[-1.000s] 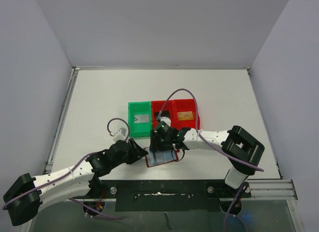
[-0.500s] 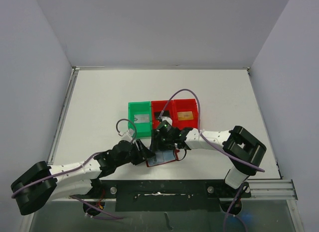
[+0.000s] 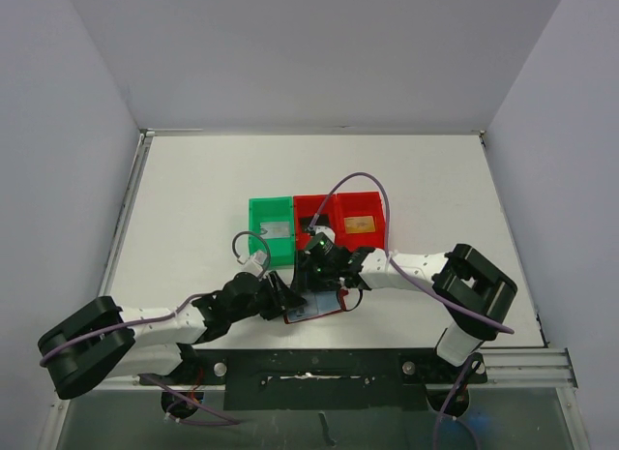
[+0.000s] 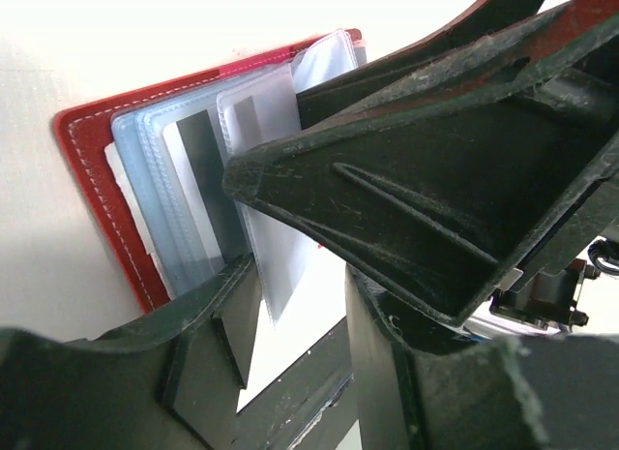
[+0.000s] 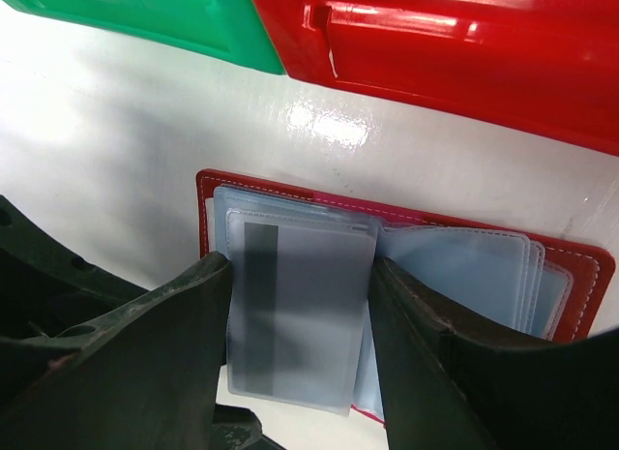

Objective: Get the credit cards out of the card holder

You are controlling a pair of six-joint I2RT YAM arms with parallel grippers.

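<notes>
Left hand [image 3: 283, 298] closer to card holder [image 3: 330, 304]; white table [image 3: 193, 194]

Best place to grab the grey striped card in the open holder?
Probably its two long edges, from straight above, the way the right gripper straddles it. The grey card lies flat in the open card holder, so its faces offer no pinch.

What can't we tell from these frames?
- Top view: card holder pockets, covered by left gripper and right gripper, too small.
- Left wrist: holder's far half, behind the right gripper.
- Right wrist: whether the fingers grip the striped card; how many cards remain under stacked cloudy sleeves.
</notes>
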